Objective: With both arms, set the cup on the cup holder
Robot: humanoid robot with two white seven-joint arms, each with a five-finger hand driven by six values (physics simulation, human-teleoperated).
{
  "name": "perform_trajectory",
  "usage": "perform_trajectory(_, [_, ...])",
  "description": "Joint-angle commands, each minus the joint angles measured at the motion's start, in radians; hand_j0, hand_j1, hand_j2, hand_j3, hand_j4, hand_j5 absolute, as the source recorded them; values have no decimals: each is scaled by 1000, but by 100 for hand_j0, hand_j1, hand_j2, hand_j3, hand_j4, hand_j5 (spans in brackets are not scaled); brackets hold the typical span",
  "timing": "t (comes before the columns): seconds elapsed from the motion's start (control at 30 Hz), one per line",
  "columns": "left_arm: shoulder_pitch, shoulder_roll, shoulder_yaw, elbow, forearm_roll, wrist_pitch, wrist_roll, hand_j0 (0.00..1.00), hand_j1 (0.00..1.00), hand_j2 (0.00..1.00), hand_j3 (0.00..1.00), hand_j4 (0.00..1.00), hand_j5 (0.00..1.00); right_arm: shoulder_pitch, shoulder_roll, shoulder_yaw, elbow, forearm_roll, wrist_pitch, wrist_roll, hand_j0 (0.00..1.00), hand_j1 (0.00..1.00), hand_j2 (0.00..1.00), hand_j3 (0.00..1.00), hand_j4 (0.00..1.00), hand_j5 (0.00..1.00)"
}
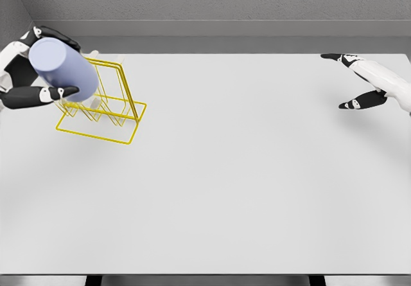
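A: Head view: left hand [32,67] grips lavender cup [62,69], tilted, over the yellow wire cup holder [103,109] at the table's [244,189] left.
B: Seated yet?
A: Seemingly not; lowering and release remain. Right hand [366,83] far right, fingers spread, empty.
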Motion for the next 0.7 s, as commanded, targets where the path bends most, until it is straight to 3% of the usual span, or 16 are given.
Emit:
perform_trajectory(0.0, [-2,-13,0,16,6,14,1,32,32,32,32,32,32,0,-1,-1,-1,-7,1,0,100,100,100,100,100,100])
perform_trajectory(0.17, [-32,-47,-9,57,-2,24,0,32,32,32,32,32,32,0,-1,-1,1,-7,1,0,100,100,100,100,100,100])
perform_trajectory(0.47, [-34,-73,-13,122,-10,48,-2,32,32,32,32,32,32,0,-1,0,-1,-7,1,0,100,100,100,100,100,100])
perform_trajectory(0.67, [-32,-100,-17,117,-11,47,-3,32,32,32,32,32,32,0,-1,0,-1,-7,1,1,100,100,100,100,100,100])
